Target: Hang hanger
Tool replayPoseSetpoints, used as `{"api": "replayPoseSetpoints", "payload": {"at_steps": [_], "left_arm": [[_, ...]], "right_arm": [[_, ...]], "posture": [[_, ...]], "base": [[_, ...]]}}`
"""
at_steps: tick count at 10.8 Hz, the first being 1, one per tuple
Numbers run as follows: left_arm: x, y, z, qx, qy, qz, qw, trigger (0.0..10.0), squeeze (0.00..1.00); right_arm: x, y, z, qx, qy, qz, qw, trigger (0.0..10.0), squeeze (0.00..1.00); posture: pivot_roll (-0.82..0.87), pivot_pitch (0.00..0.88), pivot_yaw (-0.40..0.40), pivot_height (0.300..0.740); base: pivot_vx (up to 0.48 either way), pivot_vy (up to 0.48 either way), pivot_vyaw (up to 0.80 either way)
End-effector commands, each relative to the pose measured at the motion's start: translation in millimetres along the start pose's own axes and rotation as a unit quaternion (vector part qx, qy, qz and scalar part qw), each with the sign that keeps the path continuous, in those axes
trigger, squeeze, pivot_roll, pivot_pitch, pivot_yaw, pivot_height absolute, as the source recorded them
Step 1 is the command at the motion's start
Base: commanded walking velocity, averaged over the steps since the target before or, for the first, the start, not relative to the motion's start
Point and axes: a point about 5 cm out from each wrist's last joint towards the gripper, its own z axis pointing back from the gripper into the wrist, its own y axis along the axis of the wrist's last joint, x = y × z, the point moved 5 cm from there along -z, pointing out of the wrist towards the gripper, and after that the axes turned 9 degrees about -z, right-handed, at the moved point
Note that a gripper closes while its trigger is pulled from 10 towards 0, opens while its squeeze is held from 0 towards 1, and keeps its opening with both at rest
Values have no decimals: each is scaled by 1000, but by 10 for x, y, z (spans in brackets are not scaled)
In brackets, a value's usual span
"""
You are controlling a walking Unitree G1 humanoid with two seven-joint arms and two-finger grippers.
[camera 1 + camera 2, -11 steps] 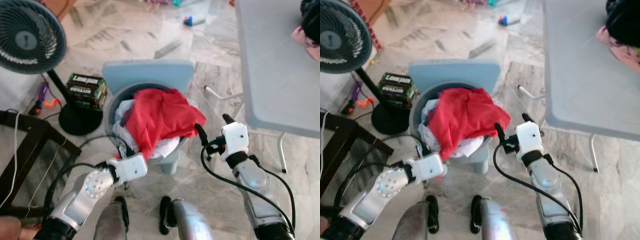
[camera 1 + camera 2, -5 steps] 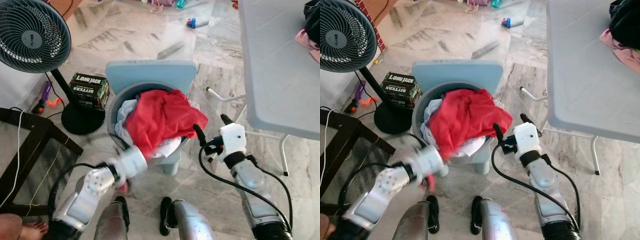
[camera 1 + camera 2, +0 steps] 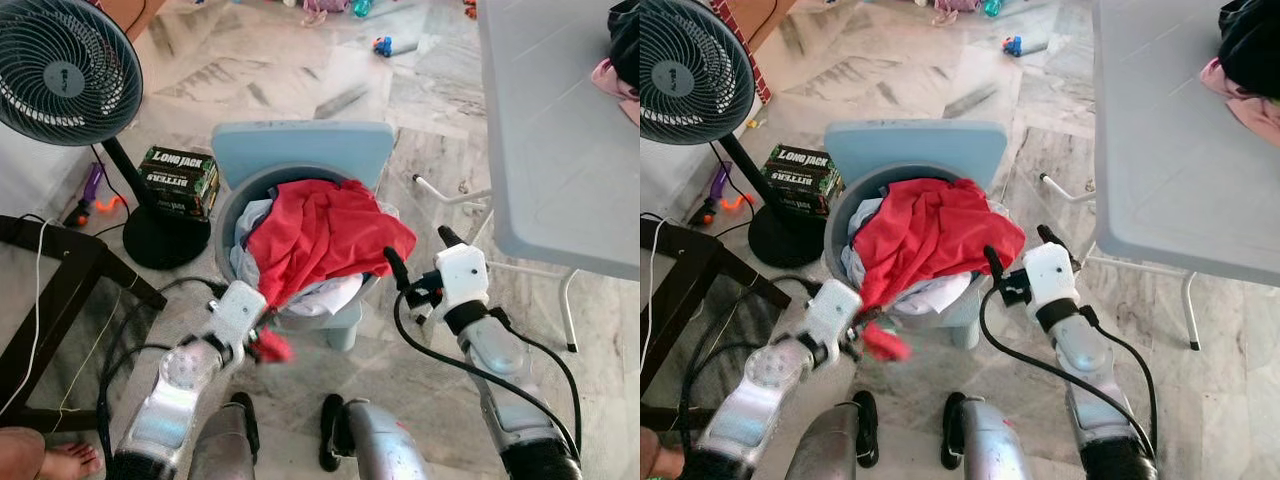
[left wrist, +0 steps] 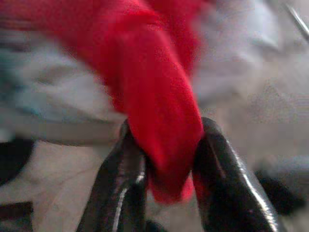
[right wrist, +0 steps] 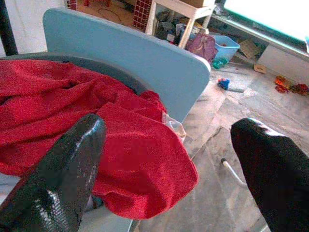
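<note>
Beside basket rim (image 3: 226, 215), left gripper (image 4: 164, 169) pinches red cloth (image 3: 320, 235).

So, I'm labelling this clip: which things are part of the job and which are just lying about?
In use:
left gripper, shut on the red garment
laundry basket
right gripper, open beside the basket

Lying about:
fan
Long Jack box
grey table

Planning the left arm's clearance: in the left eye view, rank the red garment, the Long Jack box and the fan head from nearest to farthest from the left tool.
1. Red garment, pinched in the left tool.
2. Long Jack box, on the floor beside the basket.
3. Fan head, farthest, far left.
</note>
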Motion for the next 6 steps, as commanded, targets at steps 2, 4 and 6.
{"api": "replayPoseSetpoints", "payload": {"at_steps": [2,4,6], "left_arm": [[82,3,48,3,-8,-37,999,10000,1000],[-363,286,129,79,151,-1,985,10000,1000],[-530,410,241,123,212,82,966,10000,1000]], "right_arm": [[-44,-64,25,-8,5,-2,1000,10000,0],[-79,-83,28,-9,8,-6,1000,10000,0],[-94,-87,17,-9,9,-7,1000,10000,0]], "posture": [[-1,217,-70,740],[12,226,-66,740],[17,229,-65,740]], "base": [[0,0,0],[0,0,0],[0,0,0]]}}
